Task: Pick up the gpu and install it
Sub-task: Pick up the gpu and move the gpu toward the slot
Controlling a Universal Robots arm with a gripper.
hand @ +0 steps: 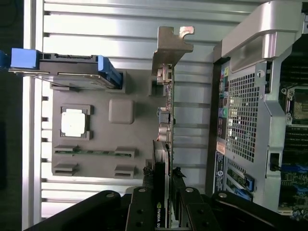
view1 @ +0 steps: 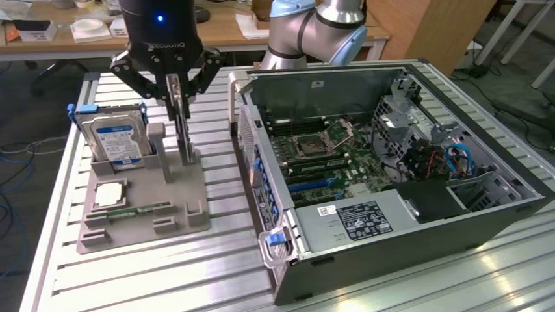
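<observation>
Now, from the exterior view's left: hard drive (view1: 117,140) upright in gray holder (view1: 173,218); just beside, gripper (view1: 178,97) clamped narrow onto gpu (view1: 184,140), card standing on edge in holder; open computer case (view1: 416,250) toward the exterior view's right.

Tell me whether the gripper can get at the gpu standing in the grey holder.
Yes, it looks so: the gripper is right at the top edge of the upright gpu, with nothing between them.

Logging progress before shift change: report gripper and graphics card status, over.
Gripper shut on thin black expansion card with silver bracket. Card upright at grey plastic holder, outside open black computer case. Blue-labelled silver hard drive beside, apart.
</observation>
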